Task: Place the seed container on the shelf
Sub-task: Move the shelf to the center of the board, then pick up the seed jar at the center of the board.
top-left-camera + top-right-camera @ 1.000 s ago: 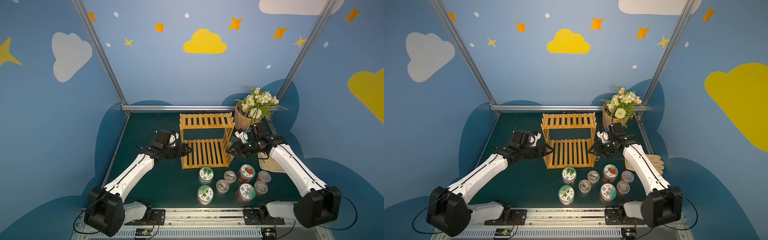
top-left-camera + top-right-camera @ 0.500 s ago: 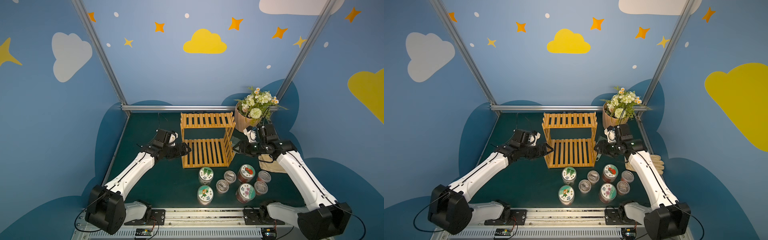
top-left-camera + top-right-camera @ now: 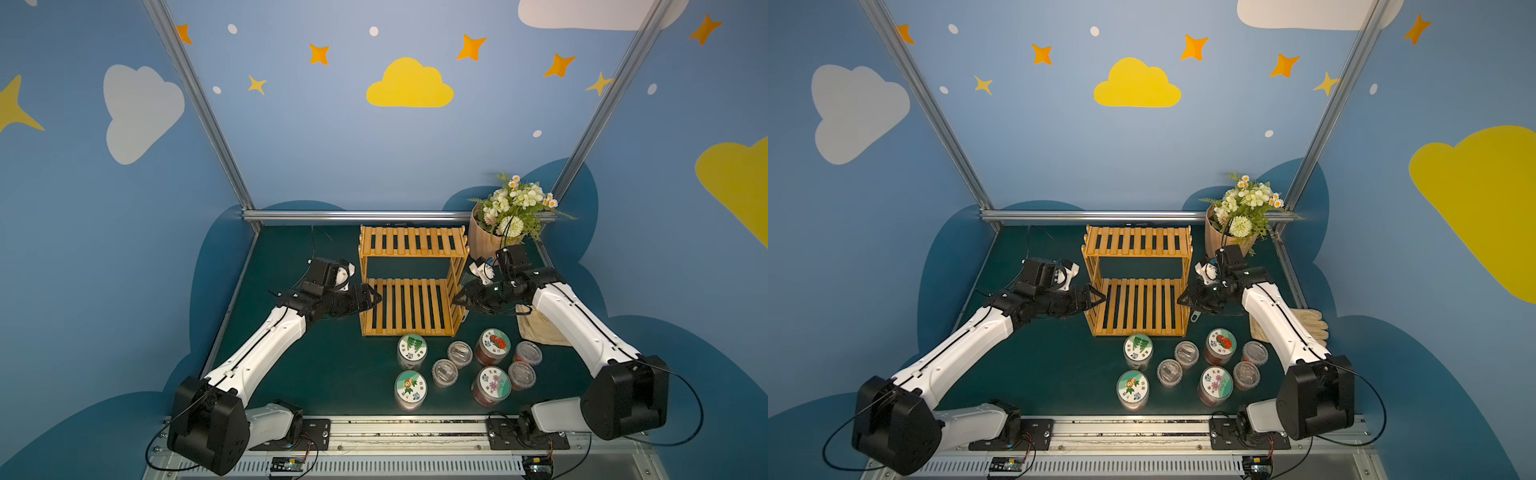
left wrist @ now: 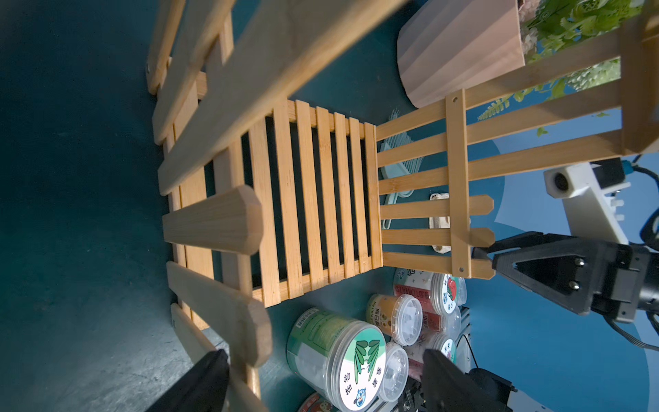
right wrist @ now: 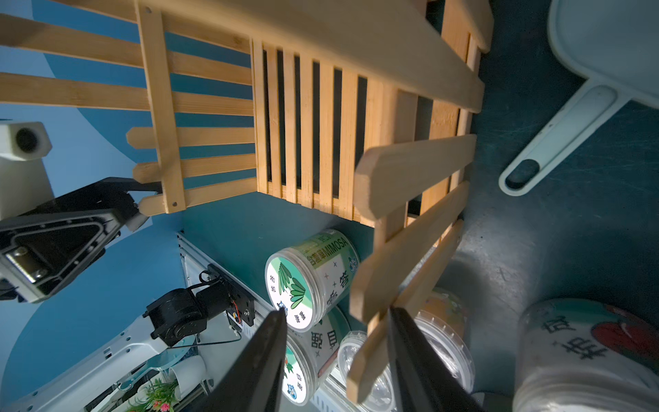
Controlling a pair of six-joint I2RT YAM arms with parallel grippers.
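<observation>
The shelf (image 3: pixel 409 291) (image 3: pixel 1136 291), a two-tier wooden slat rack, stands mid-table. Several seed containers stand in front of it; the nearest jar has a green leaf lid (image 3: pixel 412 348) (image 3: pixel 1138 348) (image 4: pixel 360 367) (image 5: pixel 290 289). My left gripper (image 3: pixel 376 297) (image 3: pixel 1100 297) (image 4: pixel 322 356) is open at the shelf's left side, its fingers straddling a side slat. My right gripper (image 3: pixel 455 300) (image 3: pixel 1179 300) (image 5: pixel 337 312) is at the shelf's right side, its fingers apart around slat ends. One of its fingers (image 5: pixel 410 342) touches a slat. Neither gripper holds a container.
A flowerpot (image 3: pixel 490 237) (image 3: pixel 1225 237) stands at the back right. Beige gloves (image 3: pixel 1308 322) lie under the right arm. A pale blue scoop (image 5: pixel 556 142) and a comb (image 4: pixel 399 167) lie right of the shelf. Small clear-lidded cups (image 3: pixel 459 353) sit among the jars.
My right gripper drew back to the right of the shelf half a second ago and has returned to its right side. The left arm and the shelf have hardly moved.
</observation>
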